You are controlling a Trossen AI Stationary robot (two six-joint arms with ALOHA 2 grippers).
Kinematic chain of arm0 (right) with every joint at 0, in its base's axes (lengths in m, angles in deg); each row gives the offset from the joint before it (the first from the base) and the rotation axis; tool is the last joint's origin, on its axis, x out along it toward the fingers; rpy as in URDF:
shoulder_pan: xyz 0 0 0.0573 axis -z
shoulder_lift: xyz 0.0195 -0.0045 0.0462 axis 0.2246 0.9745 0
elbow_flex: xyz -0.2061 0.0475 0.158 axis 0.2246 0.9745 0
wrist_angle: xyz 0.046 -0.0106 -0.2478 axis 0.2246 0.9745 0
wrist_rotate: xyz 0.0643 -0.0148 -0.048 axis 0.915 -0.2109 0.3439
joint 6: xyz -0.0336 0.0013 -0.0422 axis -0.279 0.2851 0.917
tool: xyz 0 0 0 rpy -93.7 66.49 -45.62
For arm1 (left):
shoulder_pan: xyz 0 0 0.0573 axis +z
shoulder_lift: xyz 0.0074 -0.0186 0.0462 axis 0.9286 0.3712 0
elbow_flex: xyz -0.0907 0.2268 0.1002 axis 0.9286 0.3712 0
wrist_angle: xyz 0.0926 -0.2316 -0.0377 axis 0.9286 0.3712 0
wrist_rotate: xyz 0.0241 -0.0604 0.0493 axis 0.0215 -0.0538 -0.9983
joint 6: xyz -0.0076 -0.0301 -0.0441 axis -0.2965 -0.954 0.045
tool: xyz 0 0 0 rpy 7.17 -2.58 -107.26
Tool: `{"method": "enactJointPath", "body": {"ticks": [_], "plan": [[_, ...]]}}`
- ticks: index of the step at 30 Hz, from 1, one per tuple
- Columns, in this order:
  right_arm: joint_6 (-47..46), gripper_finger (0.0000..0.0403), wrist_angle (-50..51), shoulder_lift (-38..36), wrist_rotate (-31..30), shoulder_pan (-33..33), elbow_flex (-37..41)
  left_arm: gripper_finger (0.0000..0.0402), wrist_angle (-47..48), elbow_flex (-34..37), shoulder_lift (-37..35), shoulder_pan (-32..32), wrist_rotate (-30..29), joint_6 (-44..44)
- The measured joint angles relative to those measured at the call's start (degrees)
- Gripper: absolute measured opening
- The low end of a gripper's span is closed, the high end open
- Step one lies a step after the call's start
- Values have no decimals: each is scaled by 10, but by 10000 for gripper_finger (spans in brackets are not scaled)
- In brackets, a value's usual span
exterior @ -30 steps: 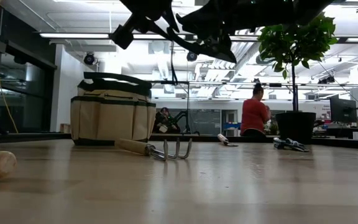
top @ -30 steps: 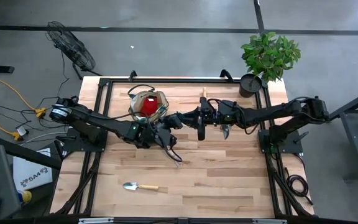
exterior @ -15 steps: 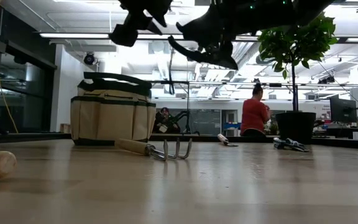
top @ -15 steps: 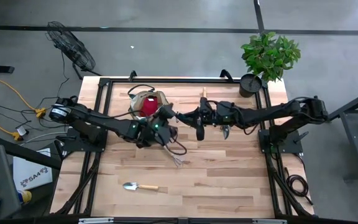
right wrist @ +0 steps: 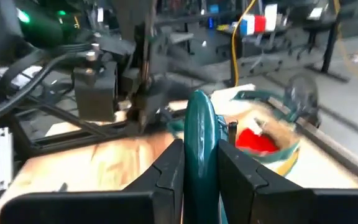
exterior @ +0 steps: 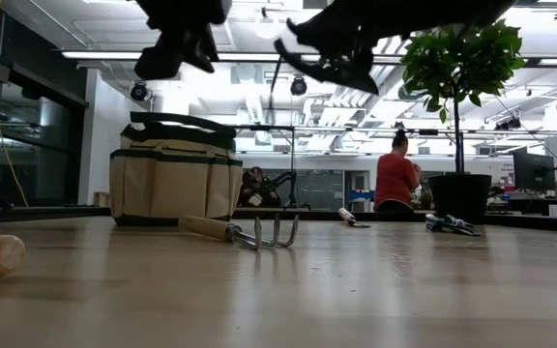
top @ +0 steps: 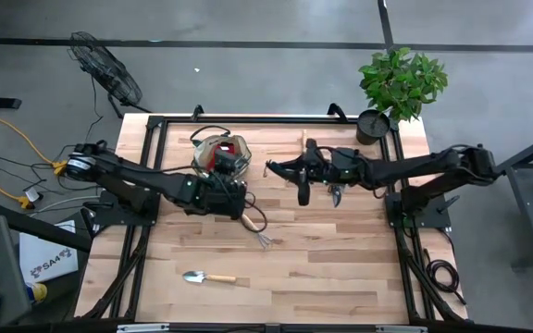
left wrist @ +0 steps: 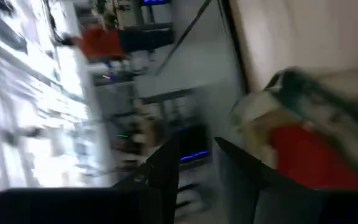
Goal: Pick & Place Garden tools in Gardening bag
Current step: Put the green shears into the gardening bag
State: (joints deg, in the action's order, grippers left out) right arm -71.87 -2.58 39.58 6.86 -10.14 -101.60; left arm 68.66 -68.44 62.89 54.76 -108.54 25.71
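The beige gardening bag [top: 220, 153] stands at the far left of the table, with the red spray bottle [top: 222, 159] inside. My right gripper [top: 285, 169] hovers to the right of the bag, high above the table, and is shut on teal-handled pruning shears [right wrist: 199, 124]. My left gripper [top: 232, 182] is open and empty just near of the bag, which shows ahead in its wrist view [left wrist: 309, 118]. A hand rake [top: 257, 231] and a trowel [top: 206, 277] lie flat on the table. My right gripper pinches the teal handle [right wrist: 199, 155] of the shears between its two fingers. The fingers come about level from the table's right, and the handle sticks out past the fingertips toward the bag. The shears are lifted clear of the table [exterior: 329, 60].
A second pair of shears [top: 338, 194] lies under the right arm, and a wooden-handled trowel [top: 303, 139] lies near the far edge. The potted plant [top: 398, 83] stands at the far right corner. A person [exterior: 395, 181] stands in the room behind.
My left gripper has drawn back from the right gripper toward the table's left, ending beside the bag. My right gripper has kept the shears aloft at about the same place.
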Motion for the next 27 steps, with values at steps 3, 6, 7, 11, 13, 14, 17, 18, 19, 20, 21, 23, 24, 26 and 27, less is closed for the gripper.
{"method": "enactJointPath", "body": {"ticks": [3, 6, 7, 11, 13, 14, 17, 18, 19, 20, 21, 23, 24, 26, 27], "plan": [[45, 63, 12, -28, -3, -8, 2, 93, 60, 4, -17, 0, 55, -137], [82, 63, 3, -44, 7, -16, 2, 93, 45, 9, -28, 0, 94, -203], [90, 63, -10, -46, 18, -17, 2, 93, 39, 11, -29, 0, 107, -209], [105, 63, -48, -49, 69, -17, 2, 93, -54, 15, -30, 0, 145, -189], [105, 63, -57, -50, 86, -17, 1, 93, -118, 16, -31, 0, 176, -154], [108, 63, -64, -49, 88, -17, 1, 93, -146, 15, -31, 0, 194, -139], [119, 60, -63, -52, 100, -17, 1, 93, -229, 15, -31, 0, 228, -91], [119, 60, -67, -52, 108, -17, 1, 93, -252, 15, -31, 0, 234, -77], [120, 60, -72, -54, 115, -17, 1, 93, -275, 15, -31, 0, 243, -66], [123, 60, -75, -57, 124, -17, 1, 93, -297, 15, -31, 0, 249, -56], [128, 60, -80, -59, 131, -17, 2, 93, -316, 15, -31, 0, 258, -47], [132, 60, -90, -67, 139, -17, 2, 93, -352, 15, -31, 0, 272, -31], [132, 60, -90, -70, 146, -17, 2, 93, -366, 15, -31, 0, 276, -23], [135, 60, -95, -78, 152, -17, 2, 93, -395, 15, -31, 0, 287, -14], [137, 60, -94, -82, 154, -17, 2, 93, -409, 15, -31, 0, 287, -11]]}}
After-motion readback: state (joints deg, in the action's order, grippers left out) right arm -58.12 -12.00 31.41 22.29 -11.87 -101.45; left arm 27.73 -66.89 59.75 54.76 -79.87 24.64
